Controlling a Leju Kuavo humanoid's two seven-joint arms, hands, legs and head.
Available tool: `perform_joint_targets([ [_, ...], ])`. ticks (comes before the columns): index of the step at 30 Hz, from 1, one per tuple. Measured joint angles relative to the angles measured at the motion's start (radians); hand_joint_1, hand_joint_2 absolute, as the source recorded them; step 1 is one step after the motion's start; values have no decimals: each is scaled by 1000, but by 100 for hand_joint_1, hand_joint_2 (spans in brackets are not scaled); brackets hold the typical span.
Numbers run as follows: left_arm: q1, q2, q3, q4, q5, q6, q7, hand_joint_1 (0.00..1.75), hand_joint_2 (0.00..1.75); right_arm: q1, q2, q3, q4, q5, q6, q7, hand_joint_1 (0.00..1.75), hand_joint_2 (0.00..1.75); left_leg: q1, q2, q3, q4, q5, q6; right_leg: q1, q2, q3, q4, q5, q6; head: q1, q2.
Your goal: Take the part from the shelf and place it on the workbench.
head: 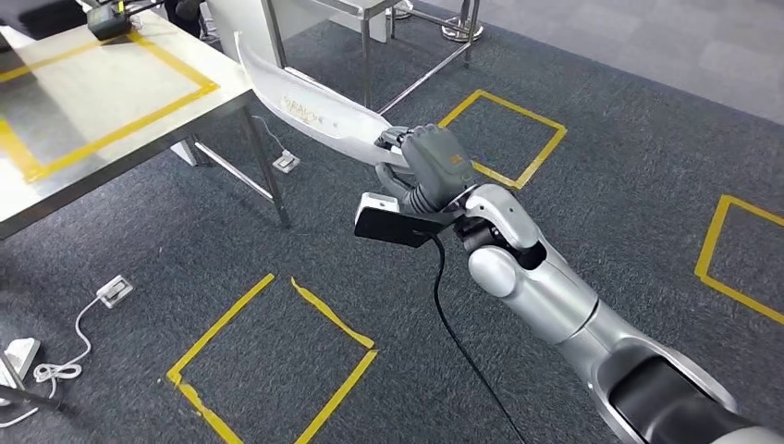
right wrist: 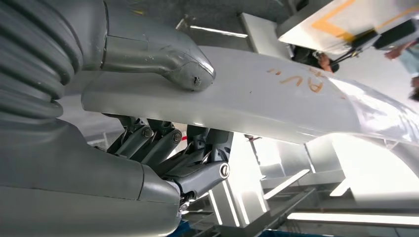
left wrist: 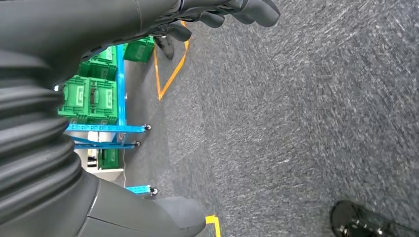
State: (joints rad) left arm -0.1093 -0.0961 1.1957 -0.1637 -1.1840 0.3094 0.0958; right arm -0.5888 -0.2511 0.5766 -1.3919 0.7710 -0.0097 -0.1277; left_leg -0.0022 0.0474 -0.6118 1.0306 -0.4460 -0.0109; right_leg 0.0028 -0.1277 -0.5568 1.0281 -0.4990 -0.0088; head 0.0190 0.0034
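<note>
The part (head: 310,104) is a long, curved white panel with orange lettering. My right hand (head: 431,159) grips it at its near end and holds it in the air, its far end reaching past the corner of the workbench (head: 83,111). In the right wrist view the thumb (right wrist: 163,57) lies across the part (right wrist: 276,98) and the dark fingers (right wrist: 168,148) curl beneath it. The workbench is a metal table at the upper left, marked with a yellow tape rectangle. My left hand (left wrist: 222,12) hangs over grey carpet with its fingers open and nothing in them.
Yellow tape squares (head: 277,361) mark the grey carpet. A power strip (head: 113,290) and white cable lie on the floor at the left. A second metal table frame (head: 370,37) stands behind. A black device (head: 116,20) sits on the workbench's far edge. Green crates on a blue shelf (left wrist: 99,98).
</note>
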Motion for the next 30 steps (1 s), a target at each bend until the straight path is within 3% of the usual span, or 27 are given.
perform_joint_targets([
  [1, -1, 0, 0, 0, 0, 0, 0, 0, 175, 1, 0, 0, -4, 0, 0, 0, 175, 175, 3, -12, 1, -3, 3, 6, -2, 7, 1, 4, -5, 6, 1, 0],
  [3, -3, 0, 0, 0, 0, 0, 1, 0, 175, 1, -1, -2, -10, 1, 0, 0, 175, 175, 10, -33, 4, -10, 8, 17, -7, 59, -18, 54, -40, 18, 4, 0],
  [5, -6, 0, 0, 0, 0, 0, 0, 0, 175, 7, -3, -3, -11, 1, 0, 0, 175, 175, 13, -56, 2, -10, 11, 23, -11, 113, -79, 182, -100, 26, 9, 0],
  [7, -8, 0, 0, 0, 0, 0, 0, 0, 175, 17, -5, -3, -12, 2, 0, 0, 175, 175, 13, -85, -2, -7, 12, 24, -12, 124, -133, 282, -127, 28, 11, 0],
  [8, -8, 0, 0, 0, 0, 0, 1, 0, 175, 20, -5, -3, -12, 2, 0, 0, 175, 175, 13, -99, -3, -5, 12, 24, -13, 125, -136, 279, -112, 28, 12, 0],
  [9, -8, 0, 0, 0, 0, 0, 1, 0, 175, 21, -5, -3, -12, 2, 0, 0, 175, 175, 13, -114, -4, -3, 13, 23, -15, 129, -118, 236, -79, 26, 12, 0],
  [11, -9, 0, 0, 0, 0, 0, 2, 0, 175, 19, -5, -4, -12, 5, 0, 0, 175, 175, 13, -141, -7, 3, 14, 16, -20, 168, -54, 97, -15, 23, 13, 0],
  [13, -12, 0, 0, 0, 0, 0, 3, 0, 175, 18, -5, -5, -15, 8, 1, -1, 175, 175, 15, -165, -16, 5, 18, 2, -21, 200, -19, 16, 7, 19, 13, 0],
  [14, -12, 1, 0, 0, 0, 0, 5, 0, 175, 17, -5, -6, -16, 7, 4, -2, 175, 175, 16, -176, -20, 3, 22, -6, -18, 200, -18, 11, 4, 17, 13, 0],
  [16, -11, 4, 0, -1, 1, 0, 9, 0, 175, 9, -1, -7, -20, 1, 15, -4, 175, 175, 19, -186, -30, -1, 28, -21, -18, 174, -17, 5, 12, 5, 13, 0],
  [18, -11, 7, 0, 0, 3, -3, 13, 0, 175, -2, 4, -8, -24, -5, 22, -8, 175, 175, 16, -141, -52, 35, 4, -31, -21, 149, -13, -2, 20, -9, 6, 0],
  [20, -14, 8, 0, 0, 4, -7, 16, 0, 175, -6, 6, -11, -30, -6, 23, -11, 175, 175, 13, -78, -103, 148, -58, -36, -18, 123, -13, -4, 21, -17, -2, 0],
  [22, -14, 10, 0, 0, 8, -8, 18, 0, 175, -6, 6, -13, -37, -4, 28, -8, 175, 175, 14, -57, -154, 264, -102, -40, -15, 92, -13, -4, 19, -19, -3, 0],
  [23, -14, 11, 0, 0, 9, -8, 19, 0, 175, -6, 7, -13, -42, -1, 31, -4, 175, 175, 14, -54, -157, 277, -99, -41, -14, 77, -13, -3, 18, -20, -3, 0],
  [24, -14, 12, 0, -1, 10, -8, 20, 0, 175, -7, 8, -14, -50, 3, 34, 1, 175, 175, 14, -50, -139, 248, -78, -40, -14, 63, -12, -2, 16, -19, -3, 0],
  [25, -13, 14, 0, -1, 10, -8, 20, 0, 175, -7, 10, -15, -59, 6, 36, 8, 175, 175, 14, -39, -103, 185, -47, -39, -14, 49, -11, -1, 14, -18, -3, 0],
  [27, -17, 17, 0, -1, 6, -8, 20, 0, 175, -9, 16, -18, -80, 13, 40, 18, 175, 175, 9, 1, -31, 54, -4, -28, -10, 27, -8, 3, 8, -10, -3, 0],
  [29, -21, 18, 0, -2, 2, -8, 20, 0, 175, -11, 18, -20, -96, 17, 47, 23, 175, 175, 4, 14, -8, 7, 3, -11, -4, 7, -5, 4, 4, 0, -2, 0],
  [30, -22, 19, 0, -2, 0, -8, 21, 0, 175, -12, 20, -21, -101, 17, 50, 23, 175, 175, 5, 2, -9, 7, 6, -3, -3, -3, -3, 3, 3, 4, -1, 0],
])
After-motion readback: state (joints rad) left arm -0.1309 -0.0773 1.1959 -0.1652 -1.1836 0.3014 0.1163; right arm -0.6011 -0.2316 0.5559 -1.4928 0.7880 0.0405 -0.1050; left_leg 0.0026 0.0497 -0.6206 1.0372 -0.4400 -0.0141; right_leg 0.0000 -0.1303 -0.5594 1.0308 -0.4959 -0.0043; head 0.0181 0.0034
